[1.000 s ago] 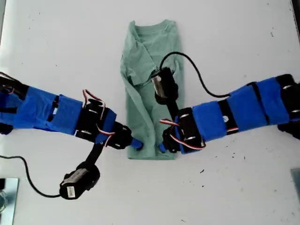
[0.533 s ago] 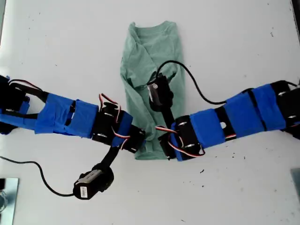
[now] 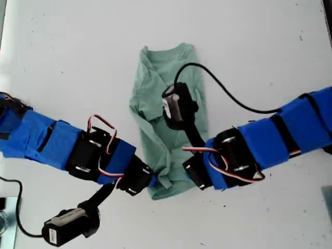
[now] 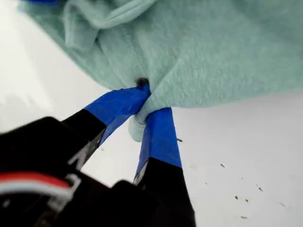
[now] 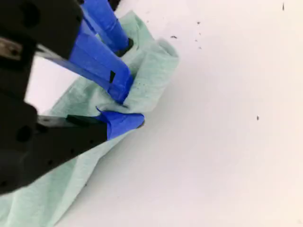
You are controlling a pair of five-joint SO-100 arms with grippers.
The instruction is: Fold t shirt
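Observation:
The sage-green t shirt (image 3: 161, 67) lies lengthwise on the white table, collar toward the exterior view's top, sides folded in, lower end bunched. My first gripper (image 3: 151, 181), on the arm from the exterior view's left, is shut on the hem's corner (image 4: 144, 94). My second gripper (image 3: 188, 174), on the arm from the exterior view's right, pinches the other hem corner (image 5: 125, 106), with cloth (image 5: 47, 194) between its blue fingers. The first gripper's fingers (image 5: 106, 21) show just beyond it. Cloth (image 4: 213, 47) fills the far part of the first wrist view.
The second arm's wrist camera (image 3: 176, 104) and its black cable (image 3: 228, 96) hang over the shirt's middle. The first arm's camera (image 3: 67, 228) sits low near the exterior view's bottom left, beside a metallic object (image 3: 5, 218). White table (image 3: 259, 41) surrounds the shirt.
Both arms have pulled toward the exterior view's bottom with the hem in their jaws. The whole shirt slid that way and its lower end has bunched up.

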